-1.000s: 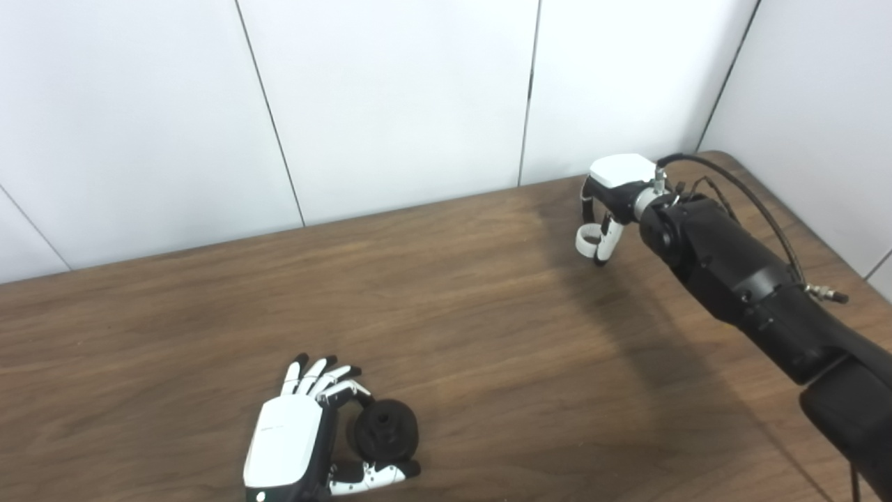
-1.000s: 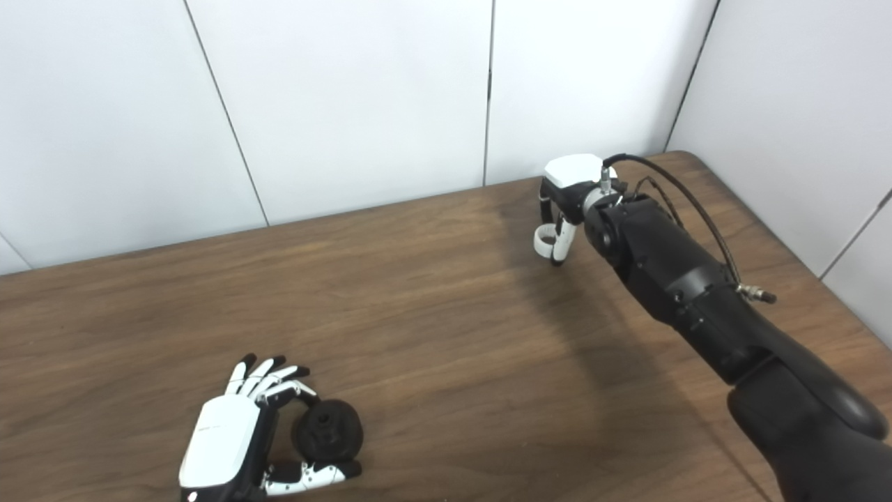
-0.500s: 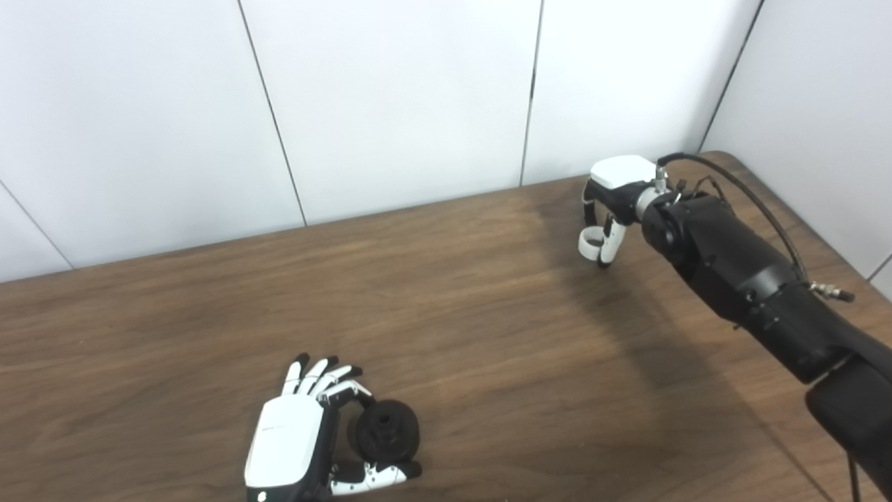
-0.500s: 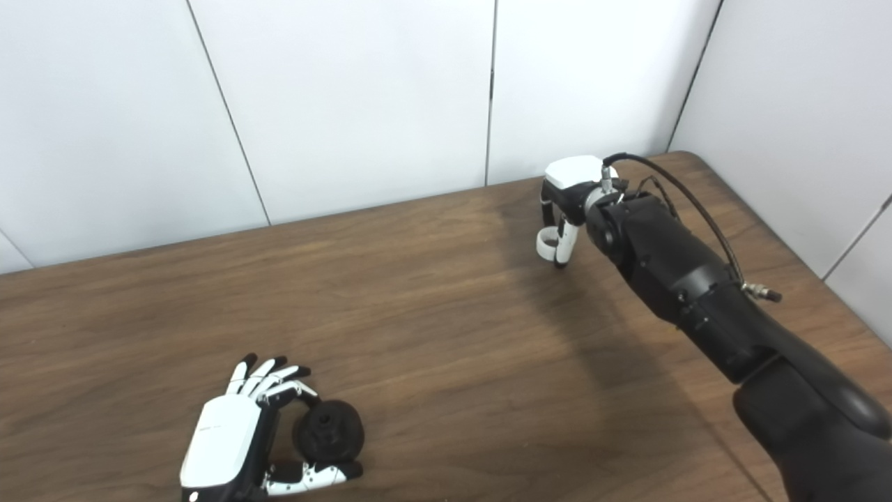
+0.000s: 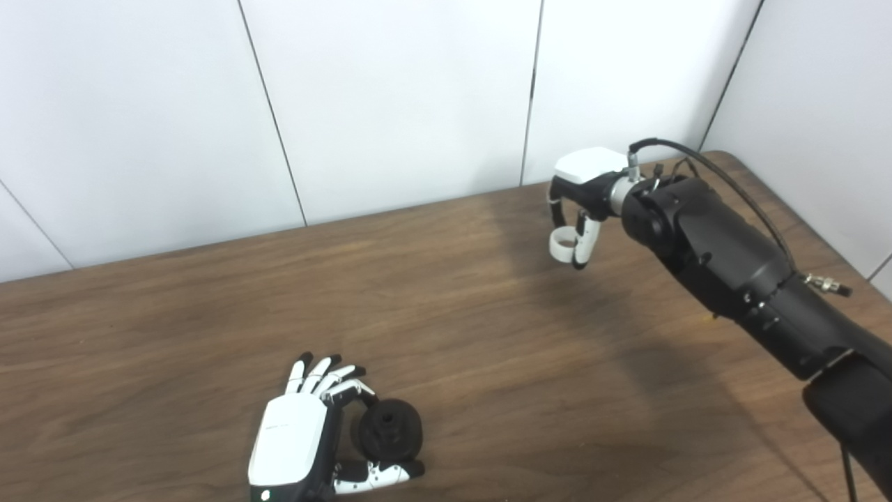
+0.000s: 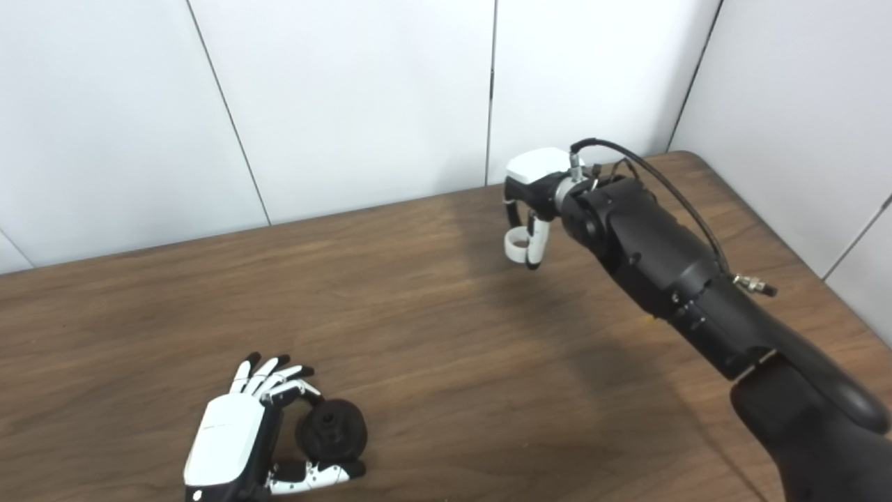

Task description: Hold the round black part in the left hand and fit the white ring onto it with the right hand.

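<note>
Gripping the white ring [image 5: 562, 243], the right robot hand [image 5: 582, 195] hangs well apart from the left robot hand [image 5: 306, 439] clasping the round black part [image 5: 390, 430].

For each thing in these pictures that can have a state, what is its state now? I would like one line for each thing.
left hand: shut on the round black part, low near the table.
round black part: held in the left hand, no ring on it yet.
right hand: shut on the white ring, raised at the far side.
white ring: pinched in the right hand, clear of the table, far from the black part.
table: bare wood between the hands.
</note>
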